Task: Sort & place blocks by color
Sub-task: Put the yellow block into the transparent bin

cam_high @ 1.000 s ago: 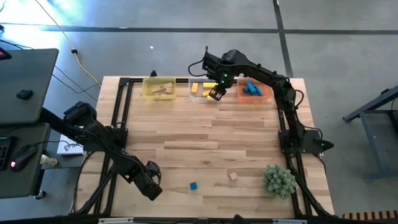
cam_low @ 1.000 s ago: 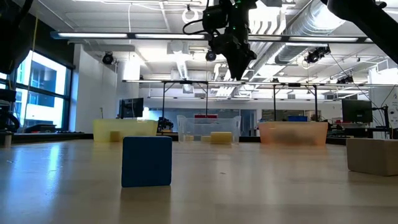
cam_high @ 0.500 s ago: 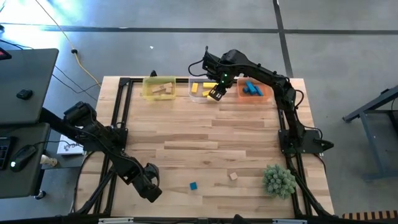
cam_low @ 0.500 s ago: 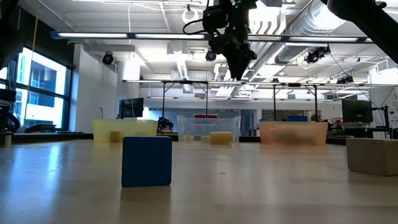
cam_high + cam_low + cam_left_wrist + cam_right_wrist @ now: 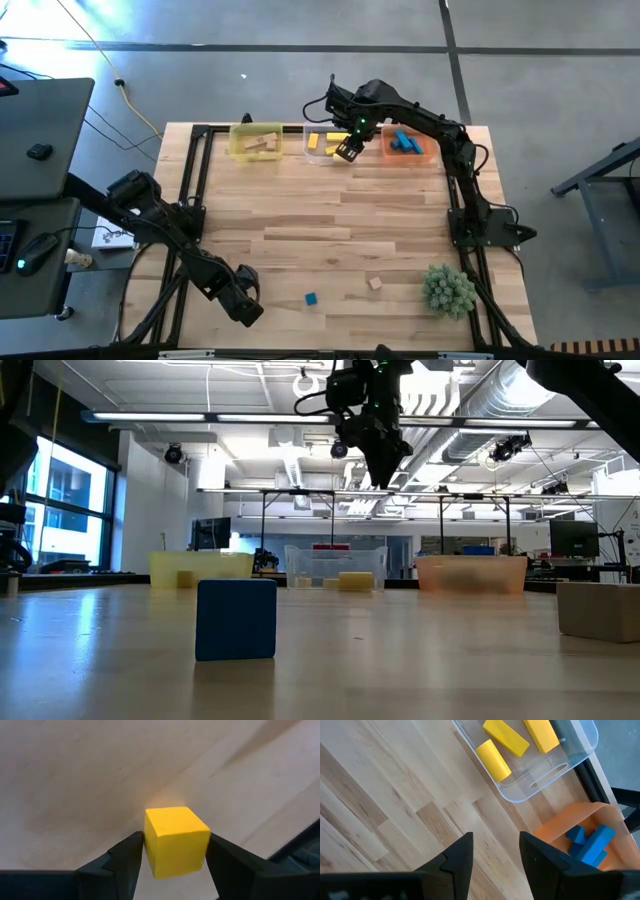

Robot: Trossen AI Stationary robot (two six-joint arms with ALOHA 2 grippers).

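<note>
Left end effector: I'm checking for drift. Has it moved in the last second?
Yes, slightly. In the high view the left end effector, gripping a yellow wooden cube, crept toward the small blue wooden cube.

Yellow cube (image 5: 176,840) between left fingers (image 5: 125,857).

Blue cube (image 5: 236,619) standing upright on the wooden table (image 5: 400,670), near and left of centre. Tan block (image 5: 598,610) at the right edge, partly cut off. Far along the table, in a row and apart: yellow tub (image 5: 200,569) left, clear tub (image 5: 335,568) in the middle with a yellow block (image 5: 355,581) inside, orange tub (image 5: 471,573) right. High above the clear tub, right gripper (image 5: 383,472) hanging on its dark arm, nothing visibly held. Beyond, blurred room with ceiling lights, ducts and windows at left.
</note>
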